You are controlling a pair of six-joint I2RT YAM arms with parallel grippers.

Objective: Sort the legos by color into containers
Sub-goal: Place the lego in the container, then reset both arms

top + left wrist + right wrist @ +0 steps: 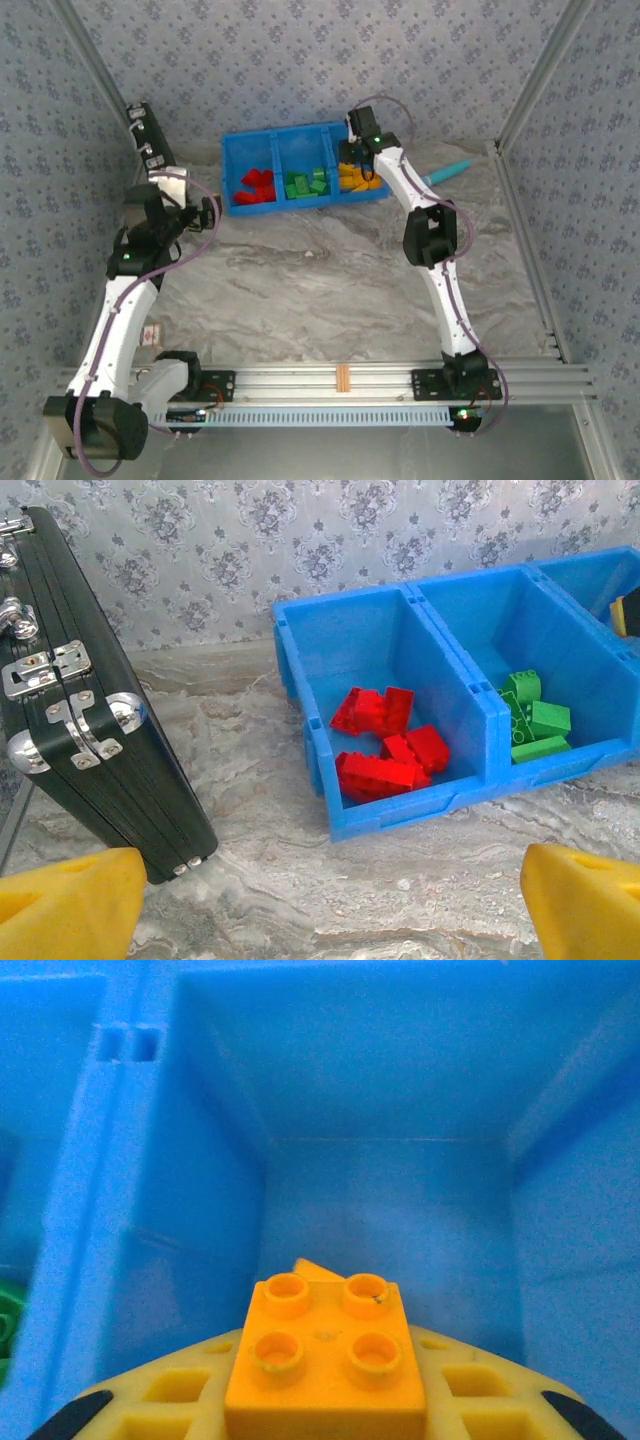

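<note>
Seen from above, a blue bin [300, 205] sits at the far edge of the worktop [320, 280], near the middle. It has three boxes side by side. Red bricks [258, 187] lie in the left box [250, 158]. Green bricks [307, 184] lie in the middle box [300, 155]. Orange-yellow bricks [362, 181] lie in the right box [375, 193]. The right arm [430, 235] reaches over the right box. The left arm [120, 320] ends near the left end of the bin. A black case [150, 135] stands by the far left corner. A teal stick [448, 172] lies just right of the bin.

On the left wrist camera, the left fingers [70, 905] are wide apart with nothing between them. Ahead are the black case [90, 700], the red bricks [385, 750] and the green bricks [530, 720].

On the right wrist camera, the right fingers [160, 1395] hold one orange-yellow brick [325, 1360], bumps up, inside the right box.
</note>
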